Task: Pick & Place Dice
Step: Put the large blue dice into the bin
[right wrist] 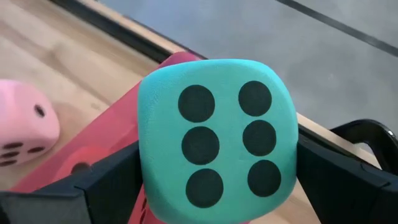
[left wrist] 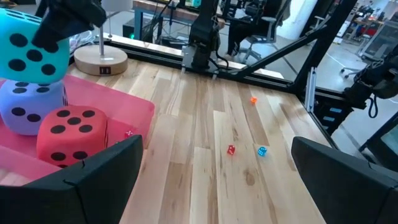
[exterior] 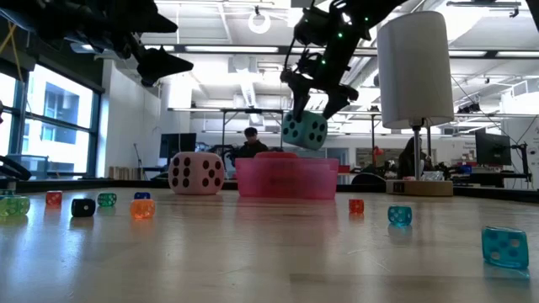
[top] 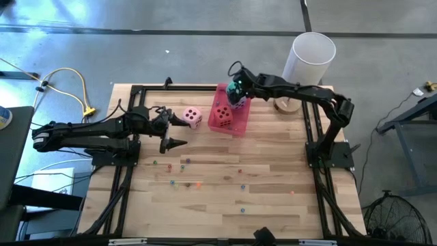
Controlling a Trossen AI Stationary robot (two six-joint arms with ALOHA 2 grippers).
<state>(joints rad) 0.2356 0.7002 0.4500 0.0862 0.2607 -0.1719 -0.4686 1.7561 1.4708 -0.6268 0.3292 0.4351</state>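
Teal die [exterior: 304, 130] is hanging over the pink tray [exterior: 286, 179], clamped in the right gripper [exterior: 313, 103], so it looks like number three is about to go in. Red die [left wrist: 67, 134] and purple die [left wrist: 30, 109] are already sitting in the tray. Pink die [top: 192, 117] is waiting on the bench [top: 225, 198] just beside the tray, with the left gripper [top: 173, 128] hovering near it, spread wide and holding nothing. I'd say roughly halfway done.
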